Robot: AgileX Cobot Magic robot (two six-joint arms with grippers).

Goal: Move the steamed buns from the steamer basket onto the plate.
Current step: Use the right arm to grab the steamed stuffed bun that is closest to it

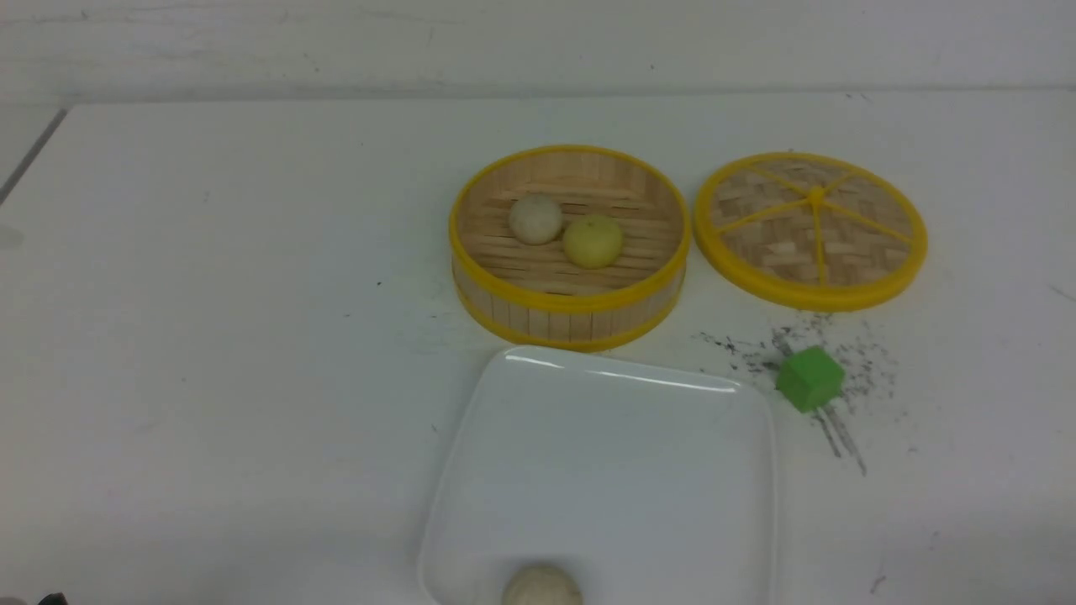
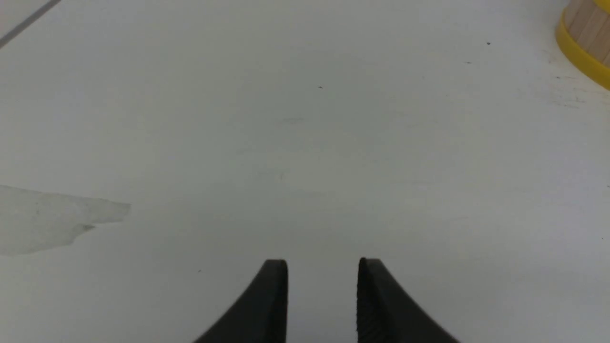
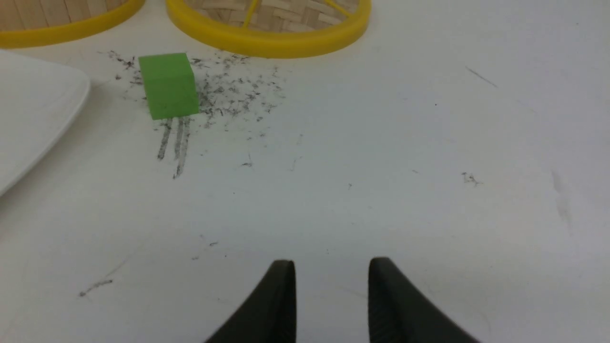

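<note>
Nearest, a beige bun [image 1: 542, 588] sits on the plate [image 1: 605, 437] at its near edge, so one transfer looks done. Beyond the plate, the steamer basket [image 1: 572, 307] holds an off-white bun [image 1: 535, 218] and a yellow bun [image 1: 593, 241] side by side. Its lid [image 1: 811, 227] lies aside, which leaves the basket open to reach into.

My left gripper [image 2: 322, 286] hangs over bare table [image 2: 286, 143], jaws half-parted and empty, probably ready for the next bun.

My right gripper [image 3: 332, 286], likewise parted and empty, hangs right of the plate, near the green cube [image 3: 169, 85].

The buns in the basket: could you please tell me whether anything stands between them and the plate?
Only the near wall of the basket: the white bun and yellow bun must be lifted over it. The plate lies directly in front. The lid and cube sit off to the right, clear of the path.
</note>
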